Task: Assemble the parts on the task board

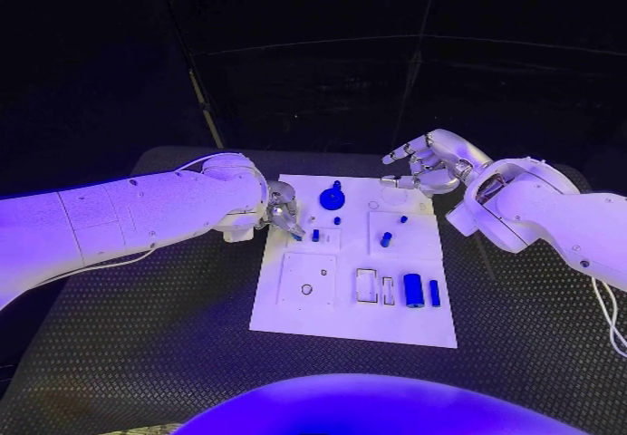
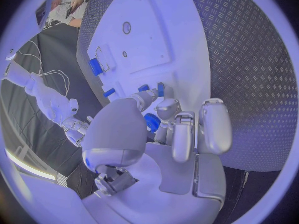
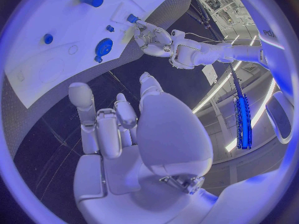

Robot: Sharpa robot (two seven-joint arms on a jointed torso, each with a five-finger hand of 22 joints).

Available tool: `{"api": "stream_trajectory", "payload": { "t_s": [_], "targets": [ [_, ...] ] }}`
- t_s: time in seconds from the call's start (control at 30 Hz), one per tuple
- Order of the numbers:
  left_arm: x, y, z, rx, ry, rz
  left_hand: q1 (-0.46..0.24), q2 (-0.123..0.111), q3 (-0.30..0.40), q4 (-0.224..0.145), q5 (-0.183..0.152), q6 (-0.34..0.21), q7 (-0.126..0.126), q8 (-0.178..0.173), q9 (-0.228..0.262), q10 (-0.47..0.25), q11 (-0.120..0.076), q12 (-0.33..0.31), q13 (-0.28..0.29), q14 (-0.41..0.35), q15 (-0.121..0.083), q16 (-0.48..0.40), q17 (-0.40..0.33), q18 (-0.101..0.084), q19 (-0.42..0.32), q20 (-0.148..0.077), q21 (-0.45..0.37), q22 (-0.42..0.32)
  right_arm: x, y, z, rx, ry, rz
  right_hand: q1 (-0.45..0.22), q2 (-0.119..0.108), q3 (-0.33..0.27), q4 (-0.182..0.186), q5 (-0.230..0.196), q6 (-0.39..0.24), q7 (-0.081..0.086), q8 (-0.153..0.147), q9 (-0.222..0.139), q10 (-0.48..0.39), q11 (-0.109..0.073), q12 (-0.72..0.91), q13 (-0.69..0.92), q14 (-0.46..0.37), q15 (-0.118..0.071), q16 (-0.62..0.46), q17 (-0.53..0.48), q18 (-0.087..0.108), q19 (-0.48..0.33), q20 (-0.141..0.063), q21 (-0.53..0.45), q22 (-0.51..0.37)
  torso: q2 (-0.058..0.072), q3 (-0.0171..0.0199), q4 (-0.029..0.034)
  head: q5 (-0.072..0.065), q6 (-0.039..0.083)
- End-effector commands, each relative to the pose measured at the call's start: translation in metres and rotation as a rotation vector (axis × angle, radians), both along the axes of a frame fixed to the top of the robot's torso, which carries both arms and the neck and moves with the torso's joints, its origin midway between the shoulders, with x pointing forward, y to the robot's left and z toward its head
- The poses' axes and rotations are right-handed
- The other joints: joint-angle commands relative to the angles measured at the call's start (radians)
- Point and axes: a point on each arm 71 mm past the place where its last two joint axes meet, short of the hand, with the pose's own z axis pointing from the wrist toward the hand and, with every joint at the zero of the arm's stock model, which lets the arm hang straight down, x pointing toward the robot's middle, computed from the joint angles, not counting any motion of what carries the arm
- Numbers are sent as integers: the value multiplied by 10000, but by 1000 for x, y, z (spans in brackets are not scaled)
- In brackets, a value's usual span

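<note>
The task board (image 1: pixel 294 308) lies flat in the middle of the dark, ribbed worktop (image 1: pixel 144 353), its long side running away from the robot. Blue parts are spread over it: a large rounded part (image 1: pixel 332 196) stands near the far edge, a small peg (image 1: pixel 337 220) sits just beside it towards the robot, and another short part (image 1: pixel 386 239) stands in a square recess at the board's right middle. In the near right corner a thick cylinder (image 1: pixel 413 290) and a thinner one (image 1: pixel 434 292) lie side by side, next to two pale rectangular slots (image 1: pixel 366 285).

The left hand (image 1: pixel 283 216) reaches over the board's left edge at about the level of the small peg. In the left wrist view its fingers (image 2: pixel 187 134) are curled downward close to the board, and the tip of the thumb seems to touch a small blue part (image 2: pixel 152 88); that piece is held between the fingers.

The right hand (image 1: pixel 429 163) hangs off the board's far right corner, above the worktop and apart from every part. Its fingers (image 3: pixel 102 127) are spread and loosely bent, holding nothing, as the right wrist view shows.
</note>
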Motion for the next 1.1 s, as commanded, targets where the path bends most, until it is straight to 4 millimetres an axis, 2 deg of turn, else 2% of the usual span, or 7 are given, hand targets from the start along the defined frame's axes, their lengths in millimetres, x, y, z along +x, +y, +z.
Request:
{"api": "stream_trajectory", "payload": {
  "t_s": [0.03,0.73,1.1],
  "targets": [
    [-1,0,-1,221,133,-117,4,40,1598,-1516,53,-13,-36,58,17,70,21,-8,-4,1055,26,63,2634,22,16,43,-47,-15,0,1,1,27,-14,105,10,134,-75,-22,49,20,19,34,5,-43,-39,-23,0,514,-58,-67,439,154,-87,2,-45,-24,2,3,5,-8,-10],
    [-3,-7,-11,680,746,-586,-127,-36,1717,-1528,126,18,-56,114,49,128,8,41,73,1055,19,63,2634,21,18,36,-51,-8,-1,2,1,23,12,146,10,134,-75,-22,49,20,19,34,5,-43,-39,-23,0,514,-58,-67,439,154,-87,2,-45,-24,-1,1,1,-29,-100],
    [-2,-9,-12,595,794,-517,-475,-33,1843,-1428,164,142,-137,228,100,210,-51,86,119,1055,-24,63,2634,20,28,4,-54,10,-1,3,1,20,20,150,10,134,-75,-22,49,20,19,34,5,-43,-39,-23,0,514,-58,-67,439,154,-87,2,-45,-24,-4,5,6,-35,-104]
  ]
}}
